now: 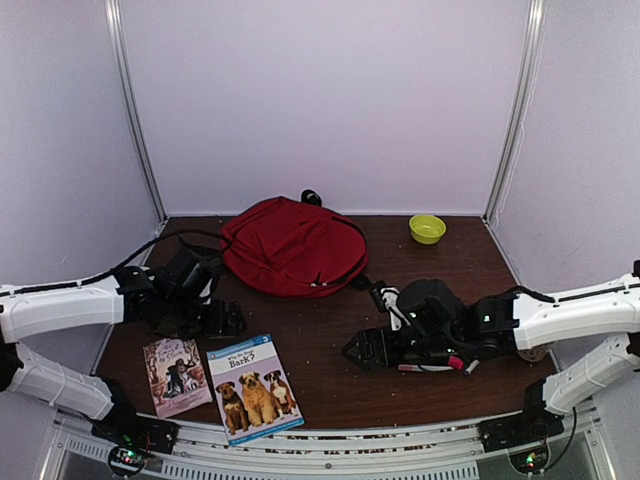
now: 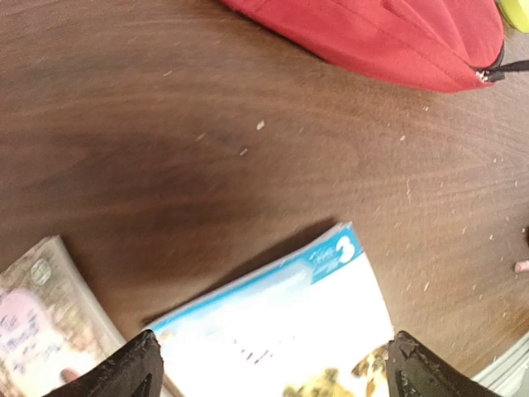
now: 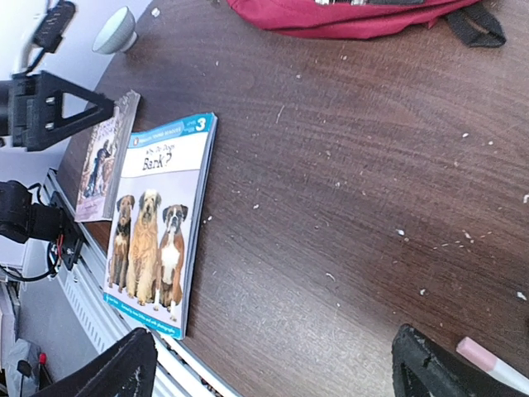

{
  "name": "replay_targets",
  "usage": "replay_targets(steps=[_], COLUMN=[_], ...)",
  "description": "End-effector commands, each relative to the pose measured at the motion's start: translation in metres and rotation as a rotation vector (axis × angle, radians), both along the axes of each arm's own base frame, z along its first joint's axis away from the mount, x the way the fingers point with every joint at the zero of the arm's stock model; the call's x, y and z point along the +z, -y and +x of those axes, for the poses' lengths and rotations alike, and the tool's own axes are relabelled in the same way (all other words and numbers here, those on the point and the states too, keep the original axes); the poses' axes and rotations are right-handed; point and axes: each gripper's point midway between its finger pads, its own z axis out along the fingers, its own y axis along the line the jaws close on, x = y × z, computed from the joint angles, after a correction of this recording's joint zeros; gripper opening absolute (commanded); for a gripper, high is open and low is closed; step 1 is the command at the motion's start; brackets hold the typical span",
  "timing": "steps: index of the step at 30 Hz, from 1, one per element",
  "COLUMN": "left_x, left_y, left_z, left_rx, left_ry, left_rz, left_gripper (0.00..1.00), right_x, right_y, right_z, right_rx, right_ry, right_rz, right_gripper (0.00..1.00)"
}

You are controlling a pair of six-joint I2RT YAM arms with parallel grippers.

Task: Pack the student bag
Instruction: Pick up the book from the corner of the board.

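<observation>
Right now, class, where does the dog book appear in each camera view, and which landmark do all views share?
Top external: dog book at front edge, left of centre.
Left wrist: dog book bottom centre, cropped.
Right wrist: dog book at left.
Shared landmark: red backpack.

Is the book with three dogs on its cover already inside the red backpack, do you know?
No, the dog book lies flat on the table, apart from the student bag.
</observation>
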Motion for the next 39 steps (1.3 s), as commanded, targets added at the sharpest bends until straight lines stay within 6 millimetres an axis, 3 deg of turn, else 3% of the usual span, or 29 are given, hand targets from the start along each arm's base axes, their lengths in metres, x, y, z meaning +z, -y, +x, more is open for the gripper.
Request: replay_targets(steps=[1,9,18,26,39], left_x=[-0.015,-0.034,-0.051,-0.066,-0.079], left_y=[-0.033,-0.035,-0.022,0.004,0.02], left_z=[-0.038,-0.08,-0.105,-0.113,-0.113], left_rx=[0.04,0.023,-0.037,-0.099,-0.122], left_ry=[-0.091,-0.186,-0.264,-0.306,-0.323], left_rz=[0.055,-0.005,0.015,-0.082,-0.132], left_gripper=[0.96,0.96,0.96,0.94,0.92], right_x=[0.007,0.003,-0.014,-0.039,-0.067], right_y=[-0.03,-0.074,-0.108,-0.125,-0.15], right_z=[-0.002,-0.013,-0.026,-0.032,-0.042], right_rx=[0.063,0.161,0.231,0.244,0.265], right_ry=[-0.017,-0.079,-0.176,-0.25,-0.373], right_rz=[0.054,0.115,0.175,0.163,0.221], right_gripper=[1.0,1.0,1.0,1.0,1.0])
